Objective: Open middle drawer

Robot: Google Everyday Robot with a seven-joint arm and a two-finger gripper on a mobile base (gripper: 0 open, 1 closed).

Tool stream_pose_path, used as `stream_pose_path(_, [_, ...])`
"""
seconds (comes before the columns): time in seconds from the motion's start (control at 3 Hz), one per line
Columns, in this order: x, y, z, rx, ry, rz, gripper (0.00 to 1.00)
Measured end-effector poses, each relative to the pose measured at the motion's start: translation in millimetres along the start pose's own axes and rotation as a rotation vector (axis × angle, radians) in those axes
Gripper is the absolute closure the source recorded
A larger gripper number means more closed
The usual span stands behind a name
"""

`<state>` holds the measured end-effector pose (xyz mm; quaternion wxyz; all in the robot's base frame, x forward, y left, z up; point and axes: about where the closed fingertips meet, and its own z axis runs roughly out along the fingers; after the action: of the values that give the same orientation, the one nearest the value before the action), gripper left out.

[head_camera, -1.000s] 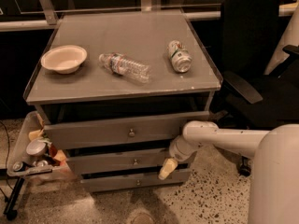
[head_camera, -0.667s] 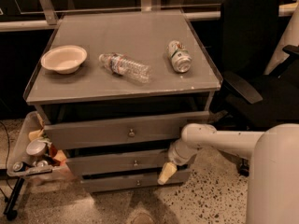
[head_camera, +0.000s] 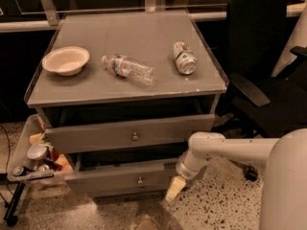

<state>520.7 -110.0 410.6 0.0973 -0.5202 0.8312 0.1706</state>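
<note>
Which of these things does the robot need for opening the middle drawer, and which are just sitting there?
For the job: middle drawer; gripper, low beside that drawer's right end.

Just lying about: bowl, water bottle and can on the cabinet top; black chair at the right.

beige bowl (head_camera: 65,60), plastic bottle (head_camera: 128,69) lying flat, can (head_camera: 184,58) on its side, black office chair (head_camera: 261,66)

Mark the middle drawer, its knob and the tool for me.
middle drawer (head_camera: 105,176), camera view, bare grey front left of its knob.
knob (head_camera: 140,180), camera view, centre of the small round metal knob.
tool (head_camera: 173,189), camera view, cream tip, low by the drawer's right end.
</note>
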Motion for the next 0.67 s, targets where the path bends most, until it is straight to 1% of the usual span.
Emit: stream_pose_path(0.67, [28, 38, -3, -0.060, 0.069, 0.018, 0.00])
